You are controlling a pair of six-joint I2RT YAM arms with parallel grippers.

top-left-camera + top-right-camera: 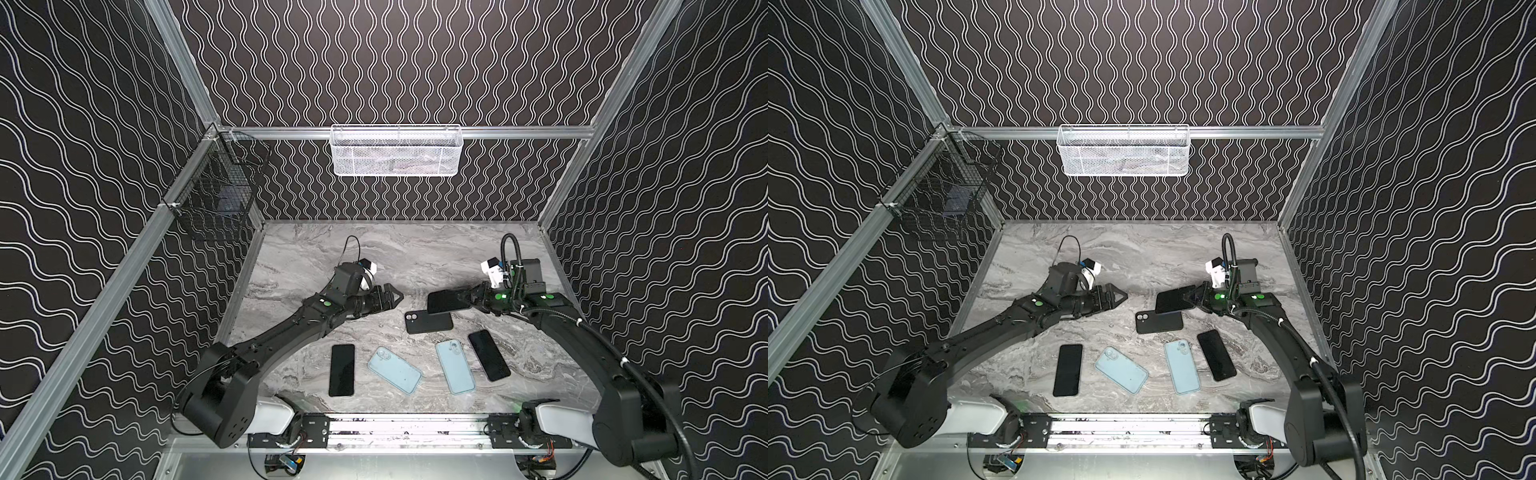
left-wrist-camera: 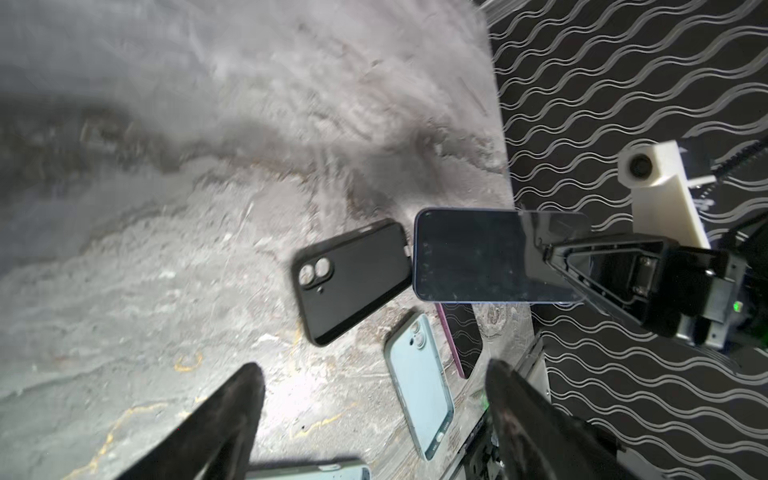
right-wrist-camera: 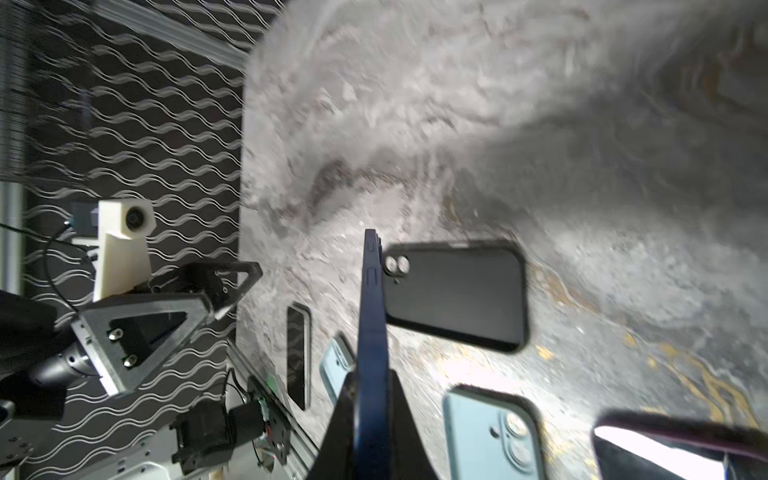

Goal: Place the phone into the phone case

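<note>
The right pincer is clamped tight on the right short end of a dark blue smartphone, with 1 finger on each broad face. It holds the smartphone above the grey marble tabletop, tilted down to the left, with the dark screen up and the long side running left to right.

Just on its near side, a black rectangular phone case lies flat on the tabletop with the camera cut-out at its left end. In both top views the smartphone's near edge overlaps the case's far right corner. Whether the 2 touch cannot be told.

The left pincer hangs to the left of the smartphone, pointing toward it. Its jaws are spread wide with nothing between them.

Closer to the near edge, 4 more things lie in a loose row. From left to right they are a dark-screened phone, a light blue case, a second light blue case and another dark-screened phone.
</note>
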